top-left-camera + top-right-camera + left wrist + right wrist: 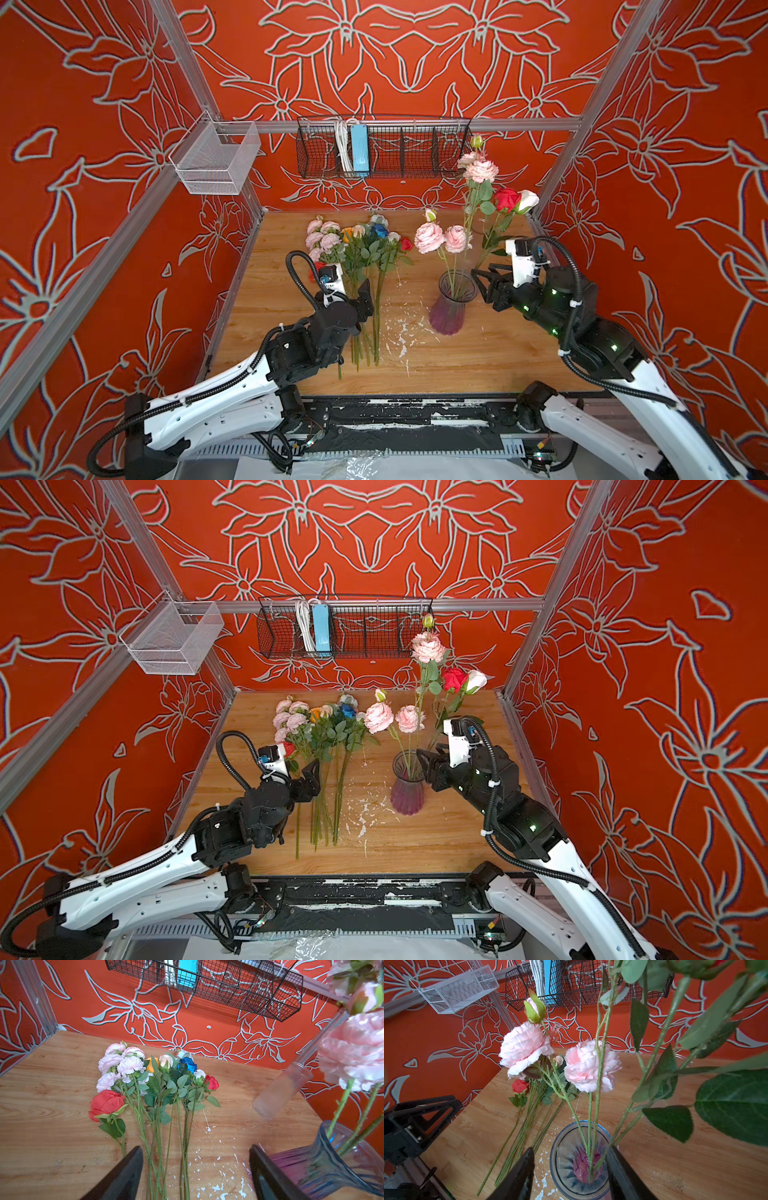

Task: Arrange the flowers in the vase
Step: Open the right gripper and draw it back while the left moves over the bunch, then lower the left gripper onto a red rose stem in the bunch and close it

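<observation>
1. Hovering open-jawed and empty, left gripper (195,1147) sits over the flowers (158,1084) on the table (41,1126); stems run straight away from it.
2. Right gripper (571,1147), jaws parted, empty, waits at the vase (446,316).

Upright purple-tinted glass vase (446,316) holding pink, red and white flowers (429,237), loose bunch (365,253) lying flat beside it

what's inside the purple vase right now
Green stems stand in the vase, carrying pink blooms, a red rose and a white rose. Where they bunch at the tinted bottom, their count cannot be told.
</observation>
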